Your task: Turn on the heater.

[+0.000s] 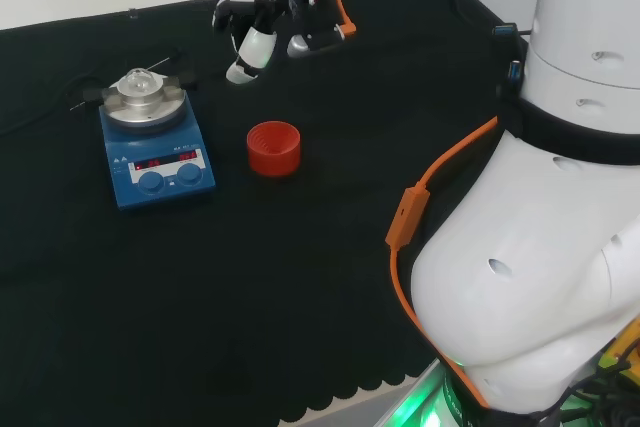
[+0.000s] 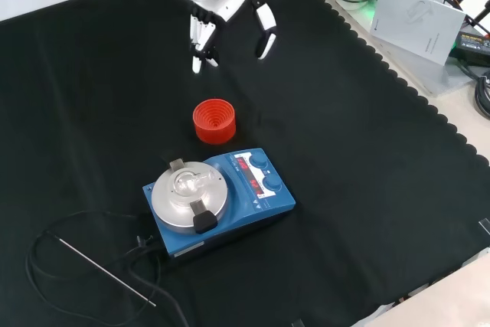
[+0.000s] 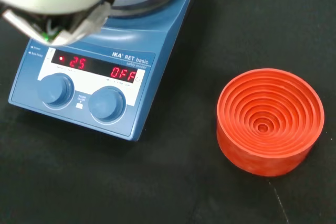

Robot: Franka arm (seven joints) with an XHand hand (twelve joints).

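One blue heater (image 2: 230,197) is sitting on the black-clothed bench (image 2: 367,151), showing two round knobs (image 3: 107,103) on its front panel and one silver plate (image 2: 189,195) on top with a small clear glass piece resting on it. One red ribbed ring (image 2: 213,121) is standing just beside the heater, apart from it, and one thin metal probe (image 2: 107,273) on a black cable is lying near the heater in the front view. The hand (image 2: 230,13) is hanging above the cloth beyond the ring, well apart from the heater, its fingers relaxed and pointing down, gripping nothing

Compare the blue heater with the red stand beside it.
The heater is a blue, boxy unit with two knobs and a lit display; the stand is red, round and ribbed inside. The heater carries a metal plate on top; the stand holds nothing. Both sit on the black cloth.
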